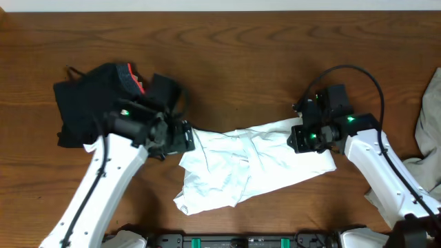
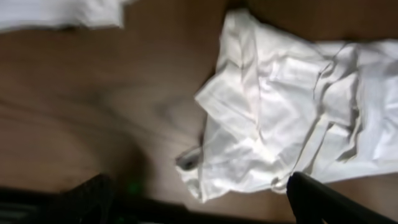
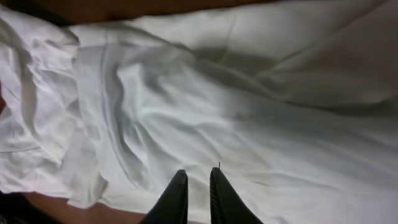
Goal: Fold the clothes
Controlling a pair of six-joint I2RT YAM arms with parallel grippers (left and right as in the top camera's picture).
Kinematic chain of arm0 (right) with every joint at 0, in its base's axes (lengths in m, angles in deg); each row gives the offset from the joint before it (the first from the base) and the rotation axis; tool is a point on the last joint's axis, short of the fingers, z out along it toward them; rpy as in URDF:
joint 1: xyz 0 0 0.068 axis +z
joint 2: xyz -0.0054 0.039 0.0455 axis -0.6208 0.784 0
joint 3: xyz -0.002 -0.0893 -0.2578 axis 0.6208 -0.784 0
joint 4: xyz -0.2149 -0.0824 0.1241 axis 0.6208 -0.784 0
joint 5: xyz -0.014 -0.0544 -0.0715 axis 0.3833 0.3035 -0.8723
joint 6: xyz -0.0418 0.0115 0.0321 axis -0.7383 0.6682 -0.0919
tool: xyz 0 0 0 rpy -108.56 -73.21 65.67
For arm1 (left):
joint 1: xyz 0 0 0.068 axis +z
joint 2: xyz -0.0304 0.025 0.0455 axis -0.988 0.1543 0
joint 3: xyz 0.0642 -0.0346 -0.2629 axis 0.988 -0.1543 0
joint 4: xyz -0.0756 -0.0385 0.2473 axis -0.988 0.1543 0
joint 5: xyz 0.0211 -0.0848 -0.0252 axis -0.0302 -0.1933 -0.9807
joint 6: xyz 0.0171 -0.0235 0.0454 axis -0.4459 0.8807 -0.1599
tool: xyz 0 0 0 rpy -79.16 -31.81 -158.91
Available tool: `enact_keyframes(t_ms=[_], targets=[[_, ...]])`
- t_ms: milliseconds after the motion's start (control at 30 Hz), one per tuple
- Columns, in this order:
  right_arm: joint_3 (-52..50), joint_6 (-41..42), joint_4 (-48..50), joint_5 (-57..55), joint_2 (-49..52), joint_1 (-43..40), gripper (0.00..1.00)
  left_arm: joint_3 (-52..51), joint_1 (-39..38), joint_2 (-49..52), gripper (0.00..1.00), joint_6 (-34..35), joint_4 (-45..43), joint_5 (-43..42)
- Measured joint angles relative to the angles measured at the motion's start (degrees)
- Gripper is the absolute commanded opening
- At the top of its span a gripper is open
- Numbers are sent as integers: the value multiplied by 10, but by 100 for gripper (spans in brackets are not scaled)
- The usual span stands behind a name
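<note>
- A white shirt (image 1: 241, 169) is seen lying crumpled at the middle of the tabletop (image 1: 241, 62), bunched into folds and creases, with its right end spread flatter than its left.
- A black garment (image 1: 86, 103) is heaped at the far left of the tabletop, and a grey-orange band (image 1: 136, 79) is shown at its upper edge. It is partly covered by the left arm.
- A pale grey-beige garment (image 1: 431, 117) is piled at the right edge, well apart from the shirt.
- The left pincer (image 1: 187, 138) is held just beside the shirt's left end. In the left wrist view its fingers (image 2: 317, 199) are spread wide, with nothing between them but bare wood and the shirt's edge.
- The right pincer (image 1: 296, 138) is placed over the shirt's right end. In the right wrist view its fingers (image 3: 177, 196) are drawn narrow, with only a thin slit left between them, low over the white cloth. No cloth is pinched.
- Small green lights are lit on both wrists.
</note>
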Motion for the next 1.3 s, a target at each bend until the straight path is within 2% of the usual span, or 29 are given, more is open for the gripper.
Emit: enact_keyframes(t_ms=[100, 333, 567, 733, 900, 1000, 1300], targets=[[0, 0, 0, -1, 9, 0, 11, -85, 0, 2, 95, 21, -67, -39], [0, 0, 3, -1, 10, 0, 12, -233, 9, 2, 97, 71, -164, -94], [0, 0, 12, -3, 10, 0, 11, -355, 31, 3, 97, 81, -381, -195], [0, 0, 13, -3, 10, 0, 11, -391, 33, -3, 96, 82, -418, -247], [0, 0, 16, -3, 10, -10, 9, -405, 33, -5, 78, 84, -443, -282], [0, 0, 18, -3, 10, -22, 8, -413, 31, -4, 73, 84, -460, -293], [0, 0, 18, -3, 10, -47, 7, -418, -12, -1, 25, 68, -545, -292]])
